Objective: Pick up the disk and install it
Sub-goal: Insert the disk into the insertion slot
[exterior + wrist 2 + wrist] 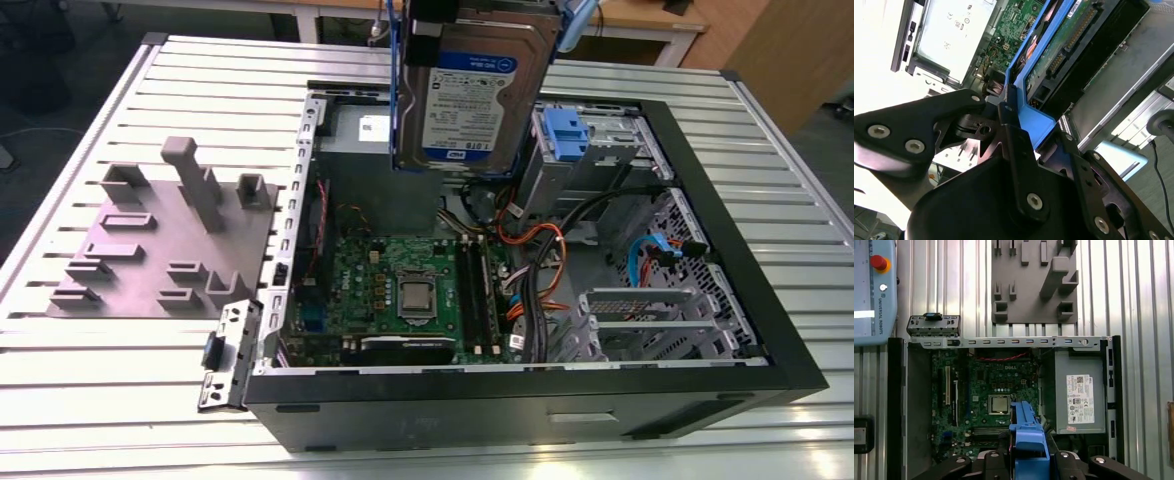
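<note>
Our pincer (pixel 1029 122) is clamped on the blue carrier of the disk (pixel 474 90), which hangs upright beneath it, over the open computer case (pixel 787 330) and well clear of the motherboard (pixel 400 285) below. We judge this carry wants a firm, untilted hold and a slow line that avoids the cables (pixel 534 250). We cannot make out the receiving bay, and the pincer's body is cut off in the exterior view.

Pincer (pixel 1021 120) (pixel 1029 460) in both wrist views: matte black angular linkage arms, pivoted and fastened with round silver screw heads (pixel 1035 201).
</note>
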{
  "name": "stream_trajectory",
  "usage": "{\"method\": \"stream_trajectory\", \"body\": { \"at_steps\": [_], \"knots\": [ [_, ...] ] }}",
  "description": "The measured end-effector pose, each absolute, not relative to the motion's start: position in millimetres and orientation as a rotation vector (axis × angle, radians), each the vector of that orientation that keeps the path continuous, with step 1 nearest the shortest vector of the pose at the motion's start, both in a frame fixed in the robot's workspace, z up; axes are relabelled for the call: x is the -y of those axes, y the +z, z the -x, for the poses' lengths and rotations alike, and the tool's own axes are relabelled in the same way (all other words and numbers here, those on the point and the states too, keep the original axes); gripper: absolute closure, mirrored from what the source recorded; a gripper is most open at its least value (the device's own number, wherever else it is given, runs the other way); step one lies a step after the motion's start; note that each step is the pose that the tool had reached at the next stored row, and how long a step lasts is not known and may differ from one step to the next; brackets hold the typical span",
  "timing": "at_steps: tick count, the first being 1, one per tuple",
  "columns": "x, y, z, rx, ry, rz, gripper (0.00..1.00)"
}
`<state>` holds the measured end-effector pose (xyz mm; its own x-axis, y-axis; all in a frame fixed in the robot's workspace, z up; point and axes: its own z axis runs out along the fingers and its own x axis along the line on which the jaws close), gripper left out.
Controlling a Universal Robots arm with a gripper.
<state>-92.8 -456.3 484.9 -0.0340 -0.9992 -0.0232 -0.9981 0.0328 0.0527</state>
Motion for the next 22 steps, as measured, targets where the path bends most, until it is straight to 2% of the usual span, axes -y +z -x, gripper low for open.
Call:
{"method": "stream_trajectory", "body": {
  "at_steps": [22],
  "knots": [
    [461.4, 484.9, 92.8, 2.243, -0.084, -2.169, 0.64]
  ]
}}
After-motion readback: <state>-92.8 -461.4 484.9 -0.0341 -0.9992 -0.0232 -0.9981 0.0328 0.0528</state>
